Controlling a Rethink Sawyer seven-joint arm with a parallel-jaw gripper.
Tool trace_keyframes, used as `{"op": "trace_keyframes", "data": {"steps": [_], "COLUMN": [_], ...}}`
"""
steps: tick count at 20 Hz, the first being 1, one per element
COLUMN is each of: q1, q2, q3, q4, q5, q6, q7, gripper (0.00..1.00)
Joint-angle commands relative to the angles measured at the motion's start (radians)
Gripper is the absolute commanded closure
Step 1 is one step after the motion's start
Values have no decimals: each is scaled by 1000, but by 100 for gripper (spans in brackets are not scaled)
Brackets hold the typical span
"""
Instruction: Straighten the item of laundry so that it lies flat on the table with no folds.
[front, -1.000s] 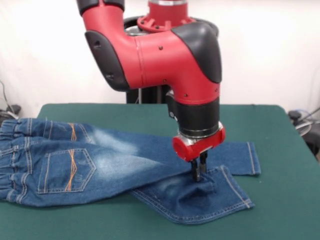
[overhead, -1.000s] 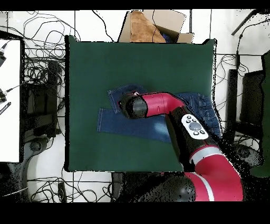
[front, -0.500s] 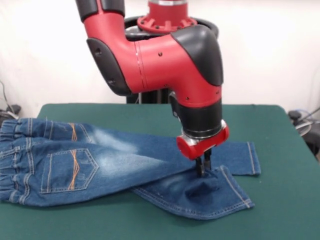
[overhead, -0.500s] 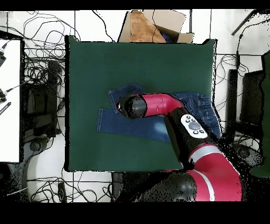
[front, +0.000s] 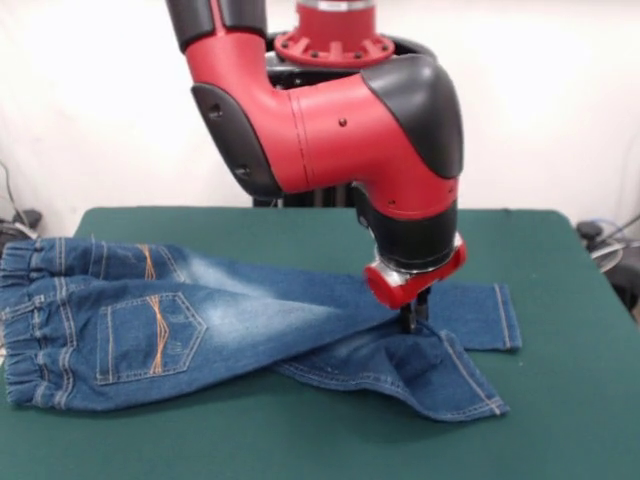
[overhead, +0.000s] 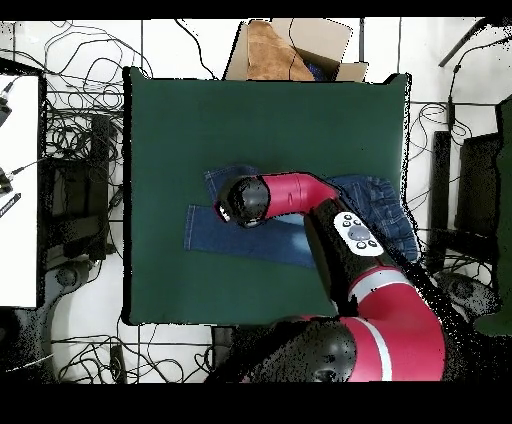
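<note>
The gripper (front: 414, 318) points straight down from the arm's red wrist ring, its dark fingers drawn close together and pinching a raised fold of the jeans (front: 240, 325) where the two legs cross. In the front view the cloth lifts to a small peak at the fingertips and falls away in creases on both sides. The nearer leg runs from that peak toward the table's front right and ends in a hem lying flat; the farther leg stretches out behind it, its cuff lying flat to the right of the gripper. The rest of the jeans spreads leftward, back pockets with orange stitching facing up and the gathered waistband reaching the left edge of the picture. The jeans lie on the green table (front: 560, 400), toward its middle and left in the front view, with bare felt in front, behind and to the right. In the overhead view the red arm (overhead: 300, 195) crosses above the jeans (overhead: 225, 228) and hides the gripper and the crossing of the legs; only the leg ends to its left and the waist part to its right show. Beyond the table's far edge in that view stands an open cardboard box (overhead: 290, 50), and cables (overhead: 80, 130) lie tangled on the floor all around.
</note>
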Motion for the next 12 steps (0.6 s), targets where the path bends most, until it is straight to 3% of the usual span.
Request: {"op": "trace_keyframes", "data": {"steps": [1,12], "q1": [58,57], "q2": [22,15], "q3": [34,26], "q4": [-99,-85], "q5": [31,7], "q6": [188,202], "q7": [3,-6], "gripper": [0,0]}}
